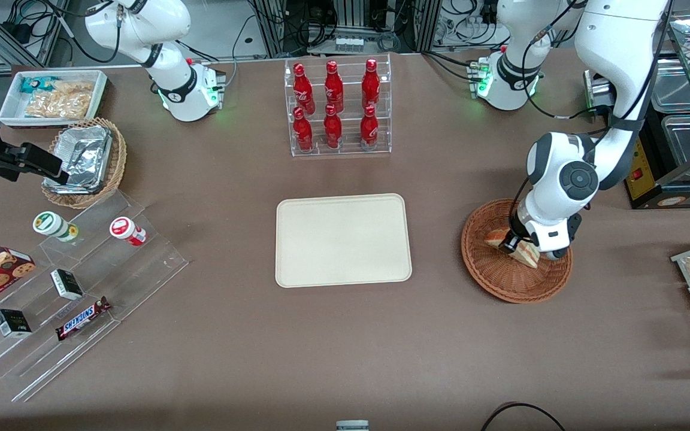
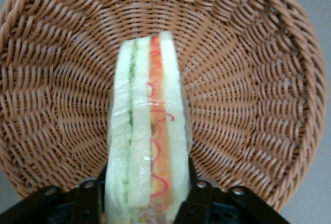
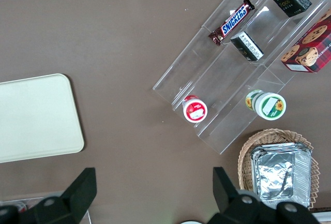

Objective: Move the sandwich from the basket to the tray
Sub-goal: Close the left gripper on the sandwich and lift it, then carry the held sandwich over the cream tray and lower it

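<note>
Down inside the wicker basket (image 1: pixel 516 260), the left gripper (image 2: pixel 147 195) has its fingers (image 2: pixel 88 200) pressed against both bread faces of the wrapped sandwich (image 2: pixel 150 125), clamping the flat sides so the layers should hold together on the way to the tray (image 1: pixel 343 239).

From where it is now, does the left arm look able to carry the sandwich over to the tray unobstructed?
Probably yes. The gripper is down in the basket, jaws either side of the sandwich. The tray lies bare beside the basket with only open table between them; the bottle rack stands farther from the front camera.
</note>
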Robot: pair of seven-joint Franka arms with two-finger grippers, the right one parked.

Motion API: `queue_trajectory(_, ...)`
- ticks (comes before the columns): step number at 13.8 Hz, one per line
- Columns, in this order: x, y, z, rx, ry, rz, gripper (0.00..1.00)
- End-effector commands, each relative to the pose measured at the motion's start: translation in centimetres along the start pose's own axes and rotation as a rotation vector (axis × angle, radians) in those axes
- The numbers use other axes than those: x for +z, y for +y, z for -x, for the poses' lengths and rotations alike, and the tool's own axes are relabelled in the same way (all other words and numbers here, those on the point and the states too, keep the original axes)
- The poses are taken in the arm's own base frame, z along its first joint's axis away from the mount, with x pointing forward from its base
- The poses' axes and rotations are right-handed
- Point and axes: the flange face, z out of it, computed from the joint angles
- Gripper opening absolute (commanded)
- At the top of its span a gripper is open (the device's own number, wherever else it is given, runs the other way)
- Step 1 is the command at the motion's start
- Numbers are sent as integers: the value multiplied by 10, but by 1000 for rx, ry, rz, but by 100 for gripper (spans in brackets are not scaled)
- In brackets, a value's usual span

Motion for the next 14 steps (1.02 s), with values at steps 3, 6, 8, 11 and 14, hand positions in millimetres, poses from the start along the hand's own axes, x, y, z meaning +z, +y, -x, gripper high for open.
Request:
queue_trajectory(3, -48, 4, -1, -1, 36, 43, 23)
queue_trajectory(6, -105, 18, 4, 29, 26, -28, 23)
queue_trajectory(8, -150, 50, 28, 84, 9, -77, 26)
queue_trajectory(11, -179, 89, 75, 170, -10, -118, 26)
queue_trajectory(14, -176, 128, 144, 292, -11, -99, 26)
